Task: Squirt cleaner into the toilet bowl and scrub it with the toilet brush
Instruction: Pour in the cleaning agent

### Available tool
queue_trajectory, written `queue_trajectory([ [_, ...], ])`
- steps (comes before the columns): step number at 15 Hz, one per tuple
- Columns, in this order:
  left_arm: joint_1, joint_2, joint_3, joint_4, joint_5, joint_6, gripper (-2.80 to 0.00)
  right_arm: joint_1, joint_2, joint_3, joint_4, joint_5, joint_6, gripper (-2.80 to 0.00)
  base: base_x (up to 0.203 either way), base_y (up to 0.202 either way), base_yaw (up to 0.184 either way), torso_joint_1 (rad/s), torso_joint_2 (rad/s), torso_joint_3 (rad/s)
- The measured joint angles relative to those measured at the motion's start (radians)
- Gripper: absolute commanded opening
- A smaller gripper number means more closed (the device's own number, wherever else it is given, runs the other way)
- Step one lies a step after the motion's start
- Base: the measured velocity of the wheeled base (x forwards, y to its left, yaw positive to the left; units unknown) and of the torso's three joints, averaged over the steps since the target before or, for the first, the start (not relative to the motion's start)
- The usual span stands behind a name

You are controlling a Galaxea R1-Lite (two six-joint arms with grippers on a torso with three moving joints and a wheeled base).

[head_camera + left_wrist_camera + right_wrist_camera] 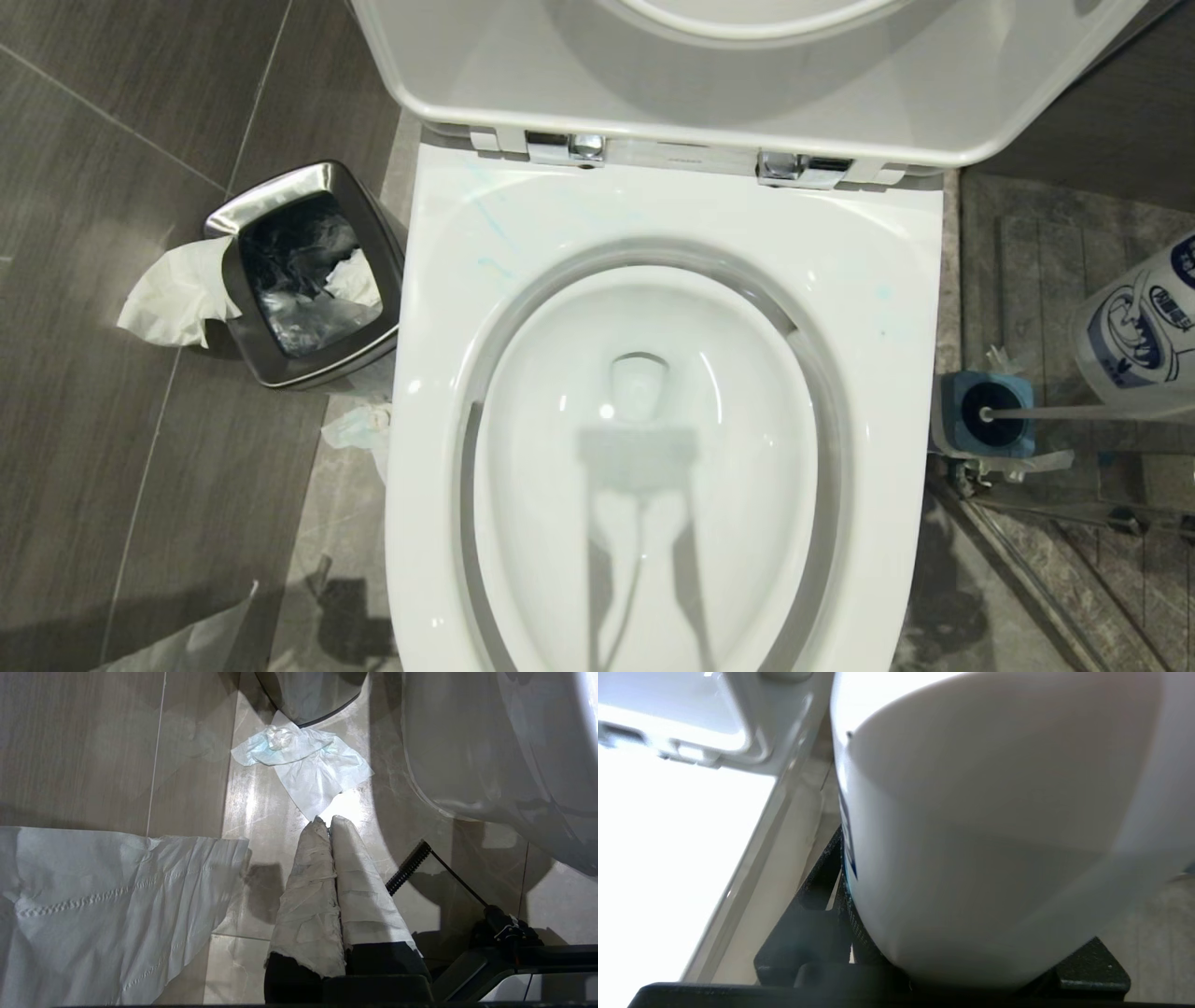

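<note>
The toilet bowl (653,308) fills the middle of the head view, lid raised, with faint blue streaks on its rim. The toilet brush (1074,411) stands to its right, black head down in a blue holder (1013,425), slim handle pointing right. A white cleaner bottle (1144,322) with blue print shows at the right edge, above the brush. In the right wrist view that bottle (994,835) sits between the black jaws of my right gripper (962,914), which is shut on it. My left gripper (326,820) hangs shut over the floor, its taped fingers (308,891) pressed together.
A small steel bin (373,322) with a black liner stands left of the toilet, a tissue (177,294) draped over its edge. More tissue (303,765) lies on the floor by the toilet base. A large paper sheet (107,905) lies near the left gripper.
</note>
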Motion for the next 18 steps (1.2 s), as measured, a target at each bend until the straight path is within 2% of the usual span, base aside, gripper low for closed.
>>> queue_trajectory([
  [5, 0.000, 0.000, 0.000, 0.000, 0.000, -0.001, -2.80, 0.000, -0.011, -0.005, 0.007, -0.018, -0.001, -2.80, 0.000, 0.000, 0.000, -0.001, 0.00, 0.079],
  [18, 0.000, 0.000, 0.000, 0.000, 0.000, 0.000, -2.80, 0.000, 0.011, -0.035, 0.006, -0.018, -0.003, -2.80, 0.000, 0.000, 0.000, 0.002, 0.00, 0.200],
])
